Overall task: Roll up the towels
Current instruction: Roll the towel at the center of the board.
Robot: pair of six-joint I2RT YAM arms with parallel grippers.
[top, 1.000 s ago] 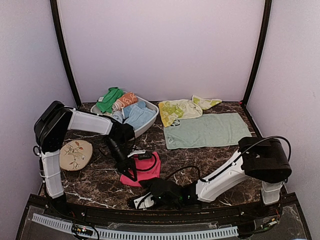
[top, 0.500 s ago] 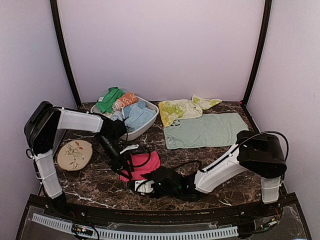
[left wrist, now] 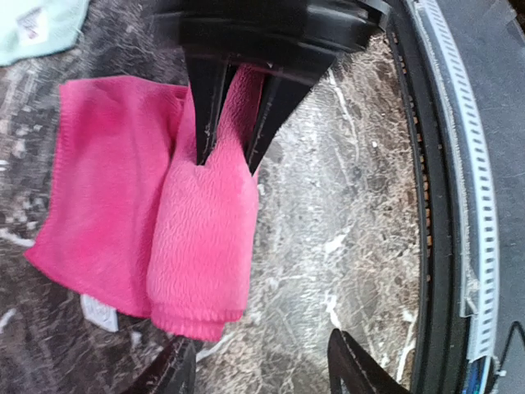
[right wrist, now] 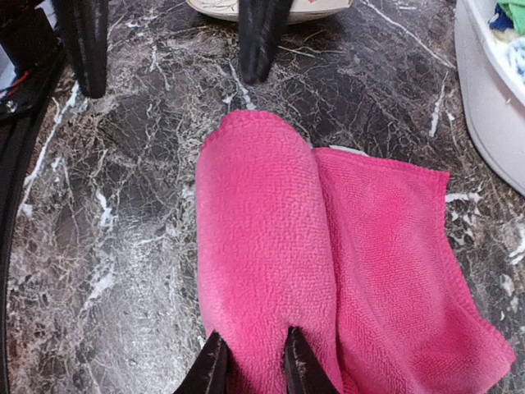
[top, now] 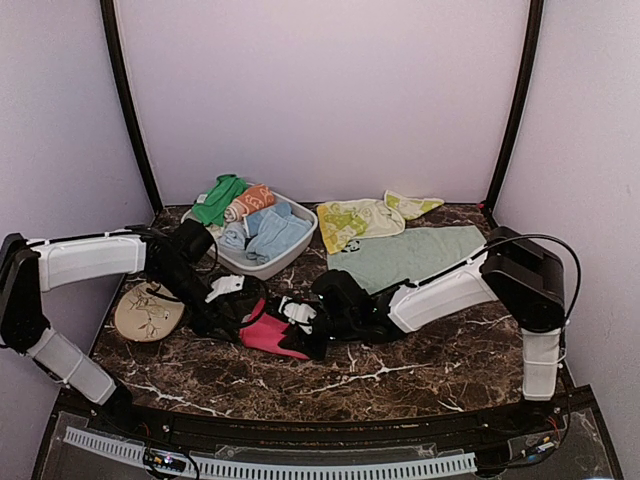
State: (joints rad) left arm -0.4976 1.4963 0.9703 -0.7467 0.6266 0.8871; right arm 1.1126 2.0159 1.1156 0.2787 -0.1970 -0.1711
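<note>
The hot-pink towel (top: pixel 268 333) lies at the front middle of the table, its near part rolled into a thick tube (right wrist: pixel 254 238) and the rest flat (right wrist: pixel 394 271). My right gripper (right wrist: pixel 254 369) is shut on one end of the roll, with cloth pinched between its fingers. My left gripper (left wrist: pixel 262 373) stands open at the roll's other end, holding nothing. The pale mint towel (top: pixel 410 256) lies flat at the back right, partly under the right arm. Behind it lies the yellow-lime towel (top: pixel 362 219), crumpled.
A grey basket (top: pixel 292 245) with several rolled and loose cloths stands at the back left. A beige oval plate (top: pixel 148 310) with a flower drawing lies by the left arm. The table's front edge and its rail (left wrist: pixel 459 205) run close to the roll.
The left gripper has opened, let go of the pink towel and pulled back to the left. The right gripper came up from the front edge and closed on the roll.
</note>
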